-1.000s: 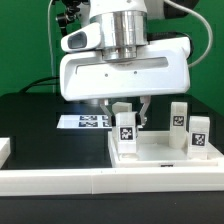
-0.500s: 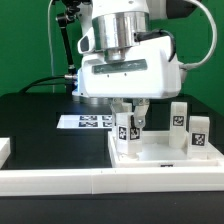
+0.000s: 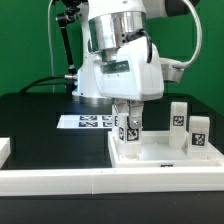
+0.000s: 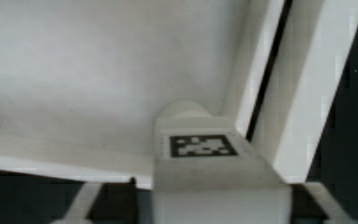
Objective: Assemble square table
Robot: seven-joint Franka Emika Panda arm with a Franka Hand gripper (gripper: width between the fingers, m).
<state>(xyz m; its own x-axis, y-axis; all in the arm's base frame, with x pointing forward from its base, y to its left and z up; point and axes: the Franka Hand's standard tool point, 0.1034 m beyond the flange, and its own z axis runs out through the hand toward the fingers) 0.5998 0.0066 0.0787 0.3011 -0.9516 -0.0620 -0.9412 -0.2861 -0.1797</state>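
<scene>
The square table's white top (image 3: 160,152) lies flat at the exterior view's right, raised rim up. One white blocky leg (image 3: 127,130) with a black-and-white tag stands upright at its near-left corner. My gripper (image 3: 128,120) reaches straight down over this leg and is shut on it, a finger on either side. In the wrist view the leg (image 4: 202,160) fills the space between my fingers (image 4: 92,203), with the white top (image 4: 87,80) behind it. Two more legs (image 3: 178,117) (image 3: 198,135) stand upright on the top's right side.
The marker board (image 3: 85,122) lies on the black table behind the top, at the exterior view's left. A long low white border wall (image 3: 60,180) runs along the front. A small white block (image 3: 4,148) sits at the far left edge.
My hand has turned about its vertical axis over the leg, from broadside to nearly edge-on to the exterior camera. The leg stays in the same corner.
</scene>
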